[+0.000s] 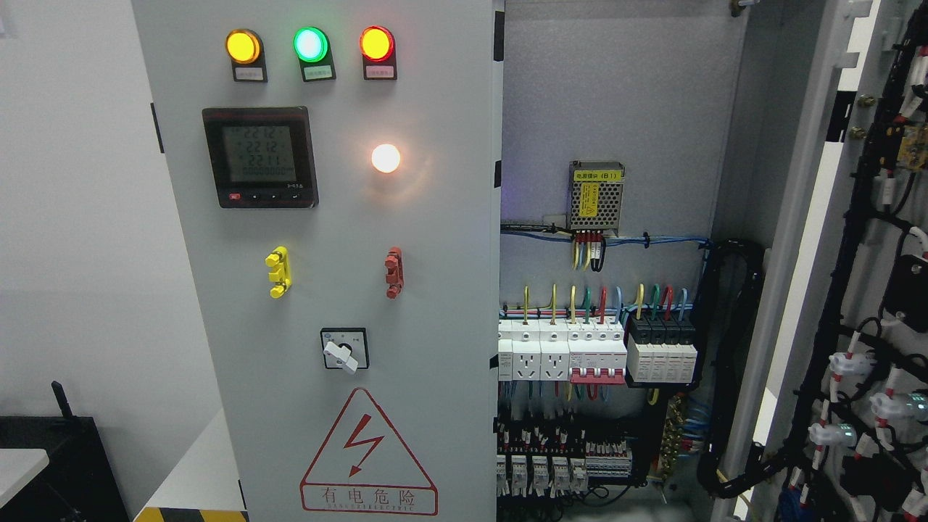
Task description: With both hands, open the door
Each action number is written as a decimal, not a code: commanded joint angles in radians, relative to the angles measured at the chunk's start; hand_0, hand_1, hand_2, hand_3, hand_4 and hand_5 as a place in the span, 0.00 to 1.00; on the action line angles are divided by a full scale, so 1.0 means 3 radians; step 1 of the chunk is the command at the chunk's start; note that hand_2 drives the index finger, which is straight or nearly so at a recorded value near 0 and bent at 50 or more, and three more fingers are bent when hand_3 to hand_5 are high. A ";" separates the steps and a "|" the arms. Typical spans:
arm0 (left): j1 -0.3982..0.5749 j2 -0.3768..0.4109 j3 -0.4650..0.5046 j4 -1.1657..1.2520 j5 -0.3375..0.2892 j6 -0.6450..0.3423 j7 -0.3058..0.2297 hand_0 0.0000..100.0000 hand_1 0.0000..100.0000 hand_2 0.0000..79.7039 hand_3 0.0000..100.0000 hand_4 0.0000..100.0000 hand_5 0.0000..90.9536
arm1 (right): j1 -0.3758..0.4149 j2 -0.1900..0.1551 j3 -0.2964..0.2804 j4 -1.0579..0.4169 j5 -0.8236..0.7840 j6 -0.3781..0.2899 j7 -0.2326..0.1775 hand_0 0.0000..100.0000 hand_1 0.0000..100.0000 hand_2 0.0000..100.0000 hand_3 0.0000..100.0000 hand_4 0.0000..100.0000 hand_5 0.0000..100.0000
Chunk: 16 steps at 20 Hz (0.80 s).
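A grey electrical cabinet fills the head view. Its left door (435, 304) stands shut, carrying three indicator lamps (310, 45), a digital meter (259, 156), a lit white lamp (386, 158), a yellow handle (278, 272), a red handle (394, 272), a rotary switch (344, 349) and a red hazard triangle (368, 457). The right door (863, 290) is swung wide open at the right edge, its wired inner face showing. The open bay shows breakers (594, 351) and a power supply (596, 196). Neither robot hand nor arm appears in the picture.
A white wall lies to the left of the cabinet. A black box (58, 464) with a short antenna sits at the lower left, beside a white surface edge (22, 471). A yellow-and-black striped strip (188, 515) marks the floor at the cabinet's foot.
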<state>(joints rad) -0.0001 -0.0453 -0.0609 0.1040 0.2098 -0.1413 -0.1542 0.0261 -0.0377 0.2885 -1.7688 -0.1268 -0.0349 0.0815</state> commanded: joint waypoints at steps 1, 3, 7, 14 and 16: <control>-0.0046 -0.0003 0.0014 -0.0009 0.0001 -0.0020 -0.0003 0.00 0.00 0.00 0.00 0.00 0.00 | -0.0373 0.0156 -0.0056 0.0414 -0.0022 0.0019 0.0004 0.38 0.00 0.00 0.00 0.00 0.00; -0.0046 -0.0003 0.0014 -0.0009 0.0001 -0.0020 -0.0003 0.00 0.00 0.00 0.00 0.00 0.00 | -0.0460 0.0187 -0.0056 0.0481 -0.0017 0.0019 0.0004 0.38 0.00 0.00 0.00 0.00 0.00; -0.0046 -0.0003 0.0014 -0.0009 0.0001 -0.0020 -0.0003 0.00 0.00 0.00 0.00 0.00 0.00 | -0.0649 0.0192 -0.0056 0.0680 -0.0022 0.0019 0.0004 0.38 0.00 0.00 0.00 0.00 0.00; -0.0046 -0.0003 0.0014 -0.0009 0.0001 -0.0020 -0.0003 0.00 0.00 0.00 0.00 0.00 0.00 | -0.0874 0.0217 -0.0082 0.0844 -0.0027 0.0111 0.0004 0.38 0.00 0.00 0.00 0.00 0.00; -0.0046 -0.0003 0.0014 -0.0009 0.0001 -0.0020 -0.0003 0.00 0.00 0.00 0.00 0.00 0.00 | -0.0920 0.0233 -0.0082 0.0849 -0.0027 0.0121 0.0004 0.38 0.00 0.00 0.00 0.00 0.00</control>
<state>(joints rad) 0.0000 -0.0459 -0.0577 0.1020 0.2101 -0.1474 -0.1544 -0.1955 -0.0089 0.2719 -1.6009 -0.1339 -0.0054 0.0821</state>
